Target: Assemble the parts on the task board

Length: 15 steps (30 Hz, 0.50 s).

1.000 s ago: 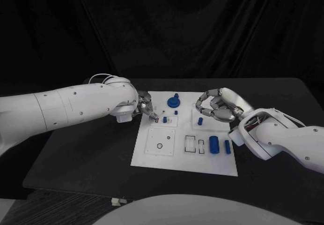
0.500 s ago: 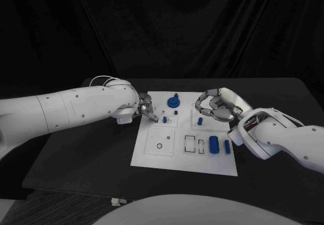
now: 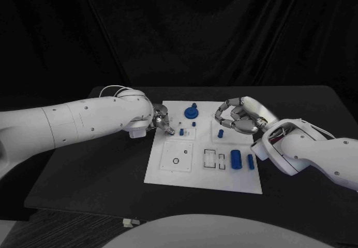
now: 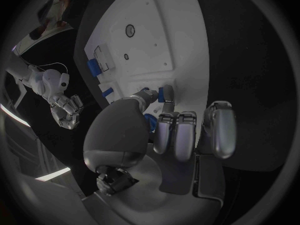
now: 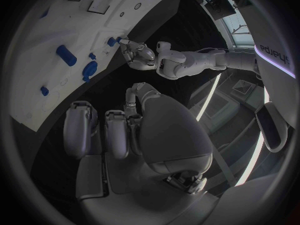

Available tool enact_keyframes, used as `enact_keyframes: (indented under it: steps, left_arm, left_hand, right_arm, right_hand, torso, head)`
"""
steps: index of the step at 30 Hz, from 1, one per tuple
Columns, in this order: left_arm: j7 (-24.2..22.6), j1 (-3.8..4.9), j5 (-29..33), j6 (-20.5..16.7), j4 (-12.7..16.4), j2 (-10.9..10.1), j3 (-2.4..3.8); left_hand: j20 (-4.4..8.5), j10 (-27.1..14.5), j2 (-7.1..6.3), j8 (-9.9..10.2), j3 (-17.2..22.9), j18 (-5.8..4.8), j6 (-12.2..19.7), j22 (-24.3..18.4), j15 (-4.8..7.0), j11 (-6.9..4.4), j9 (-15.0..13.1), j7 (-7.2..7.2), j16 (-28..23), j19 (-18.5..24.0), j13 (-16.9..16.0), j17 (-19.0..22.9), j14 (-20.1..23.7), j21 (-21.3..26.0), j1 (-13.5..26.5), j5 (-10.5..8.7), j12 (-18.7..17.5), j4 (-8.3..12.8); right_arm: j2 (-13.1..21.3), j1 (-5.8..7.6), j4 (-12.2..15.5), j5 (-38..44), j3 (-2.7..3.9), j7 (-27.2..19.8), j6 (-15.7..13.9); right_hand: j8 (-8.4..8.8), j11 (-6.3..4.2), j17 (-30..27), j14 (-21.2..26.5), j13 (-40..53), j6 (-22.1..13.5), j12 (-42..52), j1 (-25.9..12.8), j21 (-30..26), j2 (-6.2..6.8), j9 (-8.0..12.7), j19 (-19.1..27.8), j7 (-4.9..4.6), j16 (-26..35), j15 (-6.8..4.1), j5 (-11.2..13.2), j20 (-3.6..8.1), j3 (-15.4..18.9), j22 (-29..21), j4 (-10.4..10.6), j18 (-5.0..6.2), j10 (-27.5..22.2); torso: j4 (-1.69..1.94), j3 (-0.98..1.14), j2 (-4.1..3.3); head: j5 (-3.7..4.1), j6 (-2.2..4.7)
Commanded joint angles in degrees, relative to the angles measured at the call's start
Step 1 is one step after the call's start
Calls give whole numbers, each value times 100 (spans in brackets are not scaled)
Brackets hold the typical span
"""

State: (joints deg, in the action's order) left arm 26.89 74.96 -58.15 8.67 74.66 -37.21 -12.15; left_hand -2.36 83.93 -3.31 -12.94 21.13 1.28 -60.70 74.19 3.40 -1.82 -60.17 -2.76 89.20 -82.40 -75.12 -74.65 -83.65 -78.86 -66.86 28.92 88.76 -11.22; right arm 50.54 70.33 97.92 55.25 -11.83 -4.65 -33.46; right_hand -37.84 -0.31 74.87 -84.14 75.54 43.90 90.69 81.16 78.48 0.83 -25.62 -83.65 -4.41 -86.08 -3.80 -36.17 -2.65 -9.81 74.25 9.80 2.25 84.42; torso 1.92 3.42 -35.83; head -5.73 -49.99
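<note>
- Head view: the white task board lies in the middle of the black table.
- The left hand is at the board's left edge, near its far end. Its fingertips pinch a small blue peg that stands on the board.
- The right hand is over the board's right edge. Its fingers are curled in and hold nothing.
- A big blue knob stands at the far end of the board. A blue cylinder and a thinner blue bar lie on the near right part of the board.
- Left wrist view: the left hand reaches onto the board. A finger and the thumb press on the blue peg.
- Right wrist view: the right hand is clenched beside the board, with nothing in it. The left hand holds the small blue peg.
</note>
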Motion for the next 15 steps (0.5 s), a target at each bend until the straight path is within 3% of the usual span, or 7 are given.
enact_keyframes:
  steps: [1,15]
  left_arm:
    - [-138,-22,-21,-6,-6,23,-1]
    - [-202,-26,-21,-99,-21,39,0]
  left_hand:
    - [16,607,167,-138,525,176,-1,1175,85,-13,-62,90,80,44,-1488,-1535,-635,52,54,205,124,90]
    - [15,607,183,-146,546,172,1,1180,86,-15,-72,93,80,33,-1488,-1535,-635,38,36,226,124,131]
  right_arm:
    - [-4,6,-8,25,4,82,-26]
    - [-14,5,-35,25,4,84,-11]
  right_hand:
    - [-126,-19,560,-399,1446,-17,-69,-112,12,7,47,-67,51,17,-33,-179,38,-240,1202,-3,59,558]
    - [-126,-19,560,-399,1446,-17,-69,-112,12,7,47,-67,51,17,-33,-179,38,-240,1202,-3,59,558]
  torso:
    - [2,0,-1]
    - [1,2,0]
  head:
    - [-14,-1]
    - [-13,-1]
